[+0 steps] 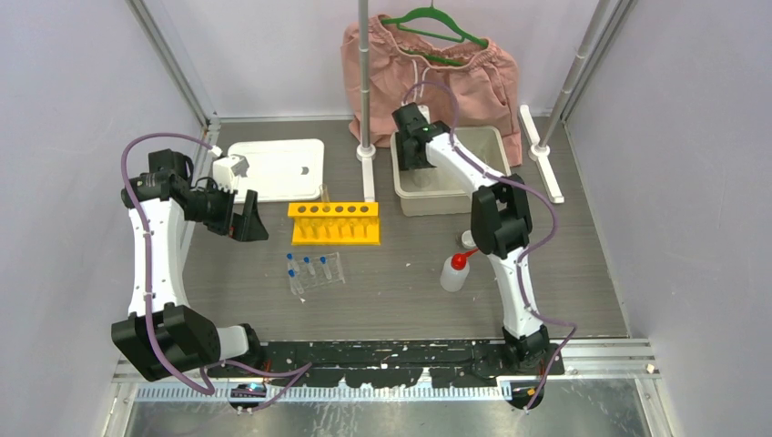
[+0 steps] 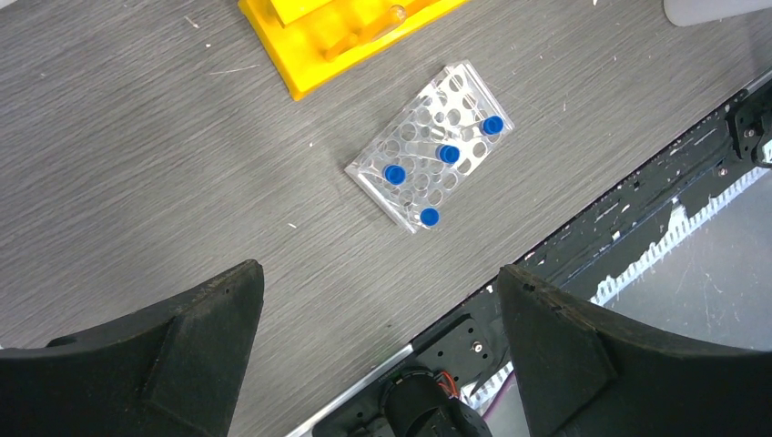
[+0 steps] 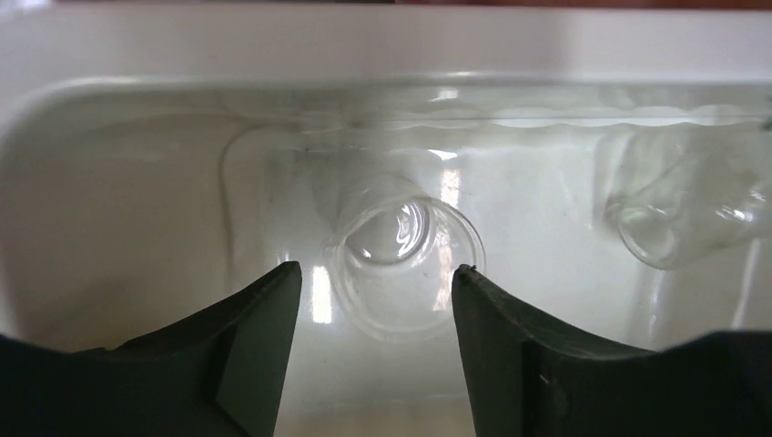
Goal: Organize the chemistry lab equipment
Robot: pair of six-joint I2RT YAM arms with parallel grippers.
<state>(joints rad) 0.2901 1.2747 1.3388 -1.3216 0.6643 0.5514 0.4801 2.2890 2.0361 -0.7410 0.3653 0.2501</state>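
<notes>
Clear beaker [image 3: 401,229], outline faint, beyond the spread right gripper [image 3: 375,270]

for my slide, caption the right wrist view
Open black fingers aimed at a small clear beaker in a white plastic tub

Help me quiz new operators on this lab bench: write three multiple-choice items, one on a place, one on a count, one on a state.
1. Where are the right jaws? A) over the yellow rack B) inside the whitish tub C) beside the squeeze bottle
2. How many blue caps show? A) four B) two C) six
3. How do the left jaws stand? A) shut on a tube B) shut on the bottle C) open, empty
Answers: 1 B, tub walls surround them, a beaker ahead; 2 A, four caps stand in the small holed holder; 3 C, bare table shows between them.
</notes>
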